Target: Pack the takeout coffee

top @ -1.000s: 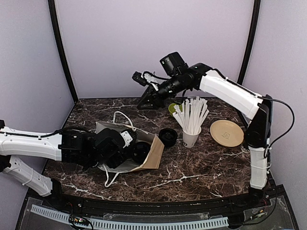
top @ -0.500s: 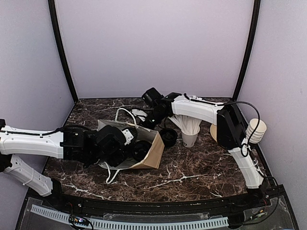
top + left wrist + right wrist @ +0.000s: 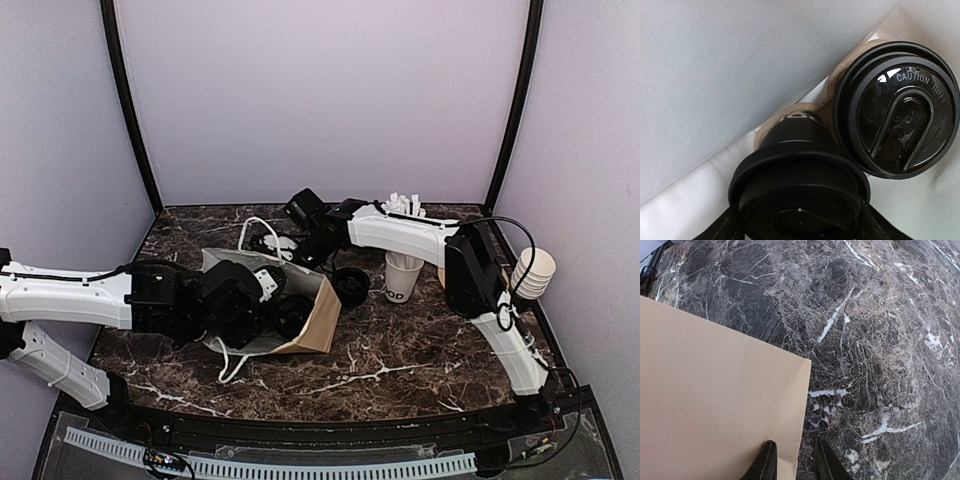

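Note:
A brown paper bag (image 3: pixel 322 322) stands upright on the marble table, its mouth facing up. My left gripper (image 3: pixel 272 310) reaches into it and is shut on the black lid of one takeout coffee (image 3: pixel 800 200); its fingers (image 3: pixel 879 226) press both sides of the lid. A second lidded takeout coffee (image 3: pixel 897 110) sits beside it in a brown cardboard holder (image 3: pixel 827 97). My right gripper (image 3: pixel 300 252) hovers low at the bag's far edge. In the right wrist view the right gripper (image 3: pixel 796 456) is narrowly open and straddles the edge of the bag panel (image 3: pixel 715 390).
A black lid stack (image 3: pixel 350 285) lies just right of the bag. A white cup of straws (image 3: pixel 402 278) stands behind the right arm. Nested white cups (image 3: pixel 530 272) are at the far right. One of the bag's white handles (image 3: pixel 252 238) stands up at its back rim, the other hangs over its front.
The right arm swung down from high at the back to the bag's far edge, and its jaws narrowed a little. The left arm and its cup stayed put.

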Controlling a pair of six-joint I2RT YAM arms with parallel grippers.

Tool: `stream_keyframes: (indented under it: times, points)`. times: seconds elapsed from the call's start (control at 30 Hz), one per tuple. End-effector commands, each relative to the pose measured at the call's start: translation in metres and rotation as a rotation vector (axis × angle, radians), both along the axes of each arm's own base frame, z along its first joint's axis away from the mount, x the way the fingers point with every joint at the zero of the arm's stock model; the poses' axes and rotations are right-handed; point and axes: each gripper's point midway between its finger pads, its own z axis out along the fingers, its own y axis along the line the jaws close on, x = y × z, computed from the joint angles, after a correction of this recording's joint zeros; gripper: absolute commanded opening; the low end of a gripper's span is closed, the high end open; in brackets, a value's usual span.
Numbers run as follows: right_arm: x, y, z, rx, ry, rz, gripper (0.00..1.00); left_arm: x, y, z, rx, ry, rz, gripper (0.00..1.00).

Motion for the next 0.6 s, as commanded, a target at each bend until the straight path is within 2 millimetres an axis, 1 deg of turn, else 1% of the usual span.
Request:
stream_keyframes:
  times: [0.0, 0.07, 0.1, 0.23, 0.27, 0.33, 0.47, 0.57]
  points:
    - [-0.041, 0.014, -0.001, 0.000, 0.026, 0.088, 0.27, -0.010, 0.000, -0.010, -0.003, 0.080, -0.019, 0.11]
    - [-0.041, 0.014, 0.002, 0.007, 0.016, 0.087, 0.28, -0.011, 0.000, -0.010, -0.007, 0.083, -0.019, 0.11]
    - [-0.042, 0.014, -0.001, 0.006, 0.019, 0.089, 0.27, -0.011, 0.000, -0.011, -0.008, 0.086, -0.019, 0.11]
    - [-0.053, 0.016, -0.024, -0.021, 0.074, 0.111, 0.27, -0.013, 0.000, -0.010, -0.009, 0.097, -0.021, 0.11]
    - [-0.058, 0.018, -0.029, -0.027, 0.093, 0.120, 0.27, -0.015, 0.000, -0.011, -0.005, 0.109, -0.027, 0.11]
    - [-0.071, 0.022, -0.032, -0.029, 0.125, 0.152, 0.27, -0.019, -0.001, -0.013, -0.001, 0.136, -0.039, 0.11]
    - [-0.097, 0.026, -0.040, -0.045, 0.119, 0.236, 0.27, -0.026, -0.003, -0.020, 0.031, 0.187, -0.084, 0.11]
    - [-0.116, 0.030, -0.039, -0.031, 0.186, 0.283, 0.27, -0.027, -0.004, -0.021, 0.045, 0.210, -0.079, 0.11]
